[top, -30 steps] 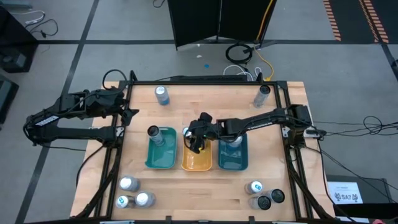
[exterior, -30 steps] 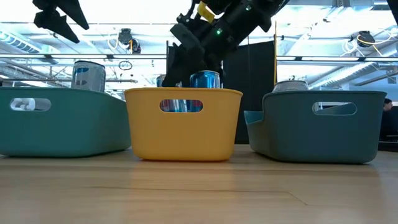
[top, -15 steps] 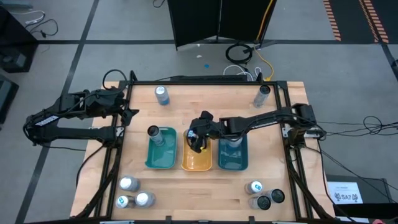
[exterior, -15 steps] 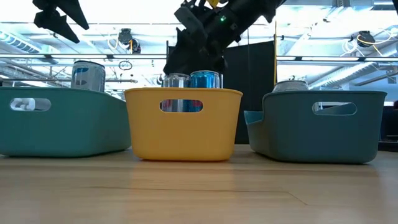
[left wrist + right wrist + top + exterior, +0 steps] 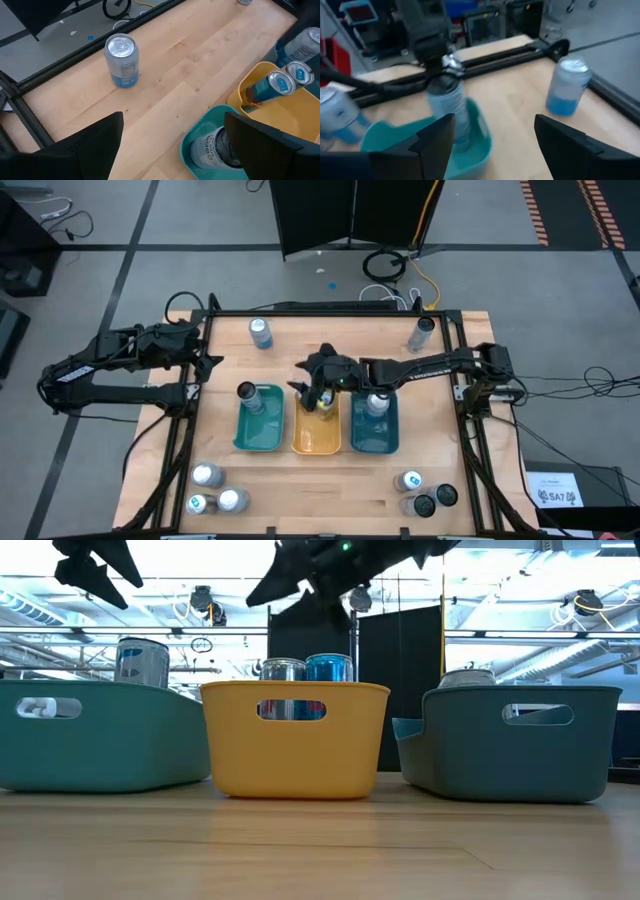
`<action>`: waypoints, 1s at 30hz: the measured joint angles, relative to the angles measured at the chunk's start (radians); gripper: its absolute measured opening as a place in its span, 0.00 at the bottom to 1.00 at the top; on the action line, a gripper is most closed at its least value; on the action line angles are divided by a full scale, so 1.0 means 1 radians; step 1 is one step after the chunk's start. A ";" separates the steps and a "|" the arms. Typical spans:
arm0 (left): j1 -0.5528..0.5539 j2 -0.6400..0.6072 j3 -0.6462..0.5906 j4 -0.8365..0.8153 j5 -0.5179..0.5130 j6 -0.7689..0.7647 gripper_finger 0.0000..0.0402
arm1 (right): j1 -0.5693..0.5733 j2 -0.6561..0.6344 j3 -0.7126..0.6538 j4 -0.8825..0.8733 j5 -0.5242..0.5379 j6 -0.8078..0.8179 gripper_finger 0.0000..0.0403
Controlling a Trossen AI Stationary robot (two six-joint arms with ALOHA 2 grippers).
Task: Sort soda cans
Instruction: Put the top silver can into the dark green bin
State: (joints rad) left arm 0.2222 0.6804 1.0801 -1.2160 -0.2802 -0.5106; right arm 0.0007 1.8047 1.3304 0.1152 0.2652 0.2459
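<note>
Two soda cans, one silver [image 5: 283, 670] and one blue [image 5: 330, 668], stand on their bases in the orange tray [image 5: 317, 438]. They also show in the left wrist view [image 5: 280, 82]. One can [image 5: 247, 392] stands in the teal tray [image 5: 258, 435]. Another can [image 5: 375, 402] stands in the blue tray [image 5: 376, 438]. My right gripper [image 5: 314, 377] hangs open and empty above the orange tray's far end [image 5: 300, 575], [image 5: 495, 122]. My left gripper [image 5: 212, 362] waits open at the table's left edge [image 5: 174, 117].
Loose cans stand on the wood table: one far left [image 5: 260, 332], one far right [image 5: 422, 332], three at the near left corner [image 5: 212, 490] and three at the near right corner [image 5: 427, 493]. Metal frame rails [image 5: 190, 440] run along the table's sides.
My right gripper has risen out of the orange tray and drawn toward the far edge, turning about as it went. The silver can it stood over now stands uncovered in the tray beside the blue can.
</note>
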 joint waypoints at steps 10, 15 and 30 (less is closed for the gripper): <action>0.000 0.000 0.000 0.000 0.000 -0.001 0.88 | -0.101 0.027 -0.001 0.197 -0.011 0.143 0.65; 0.000 0.000 0.000 0.001 -0.001 -0.005 0.88 | -0.120 0.026 -0.001 0.300 -0.011 0.104 0.65; 0.000 0.000 0.000 0.006 -0.008 -0.007 0.88 | -0.238 0.026 -0.001 0.303 -0.286 0.328 0.97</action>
State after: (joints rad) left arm 0.2226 0.6803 1.0801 -1.2102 -0.2886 -0.5179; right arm -0.2371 1.8309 1.3296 0.4182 -0.0212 0.5737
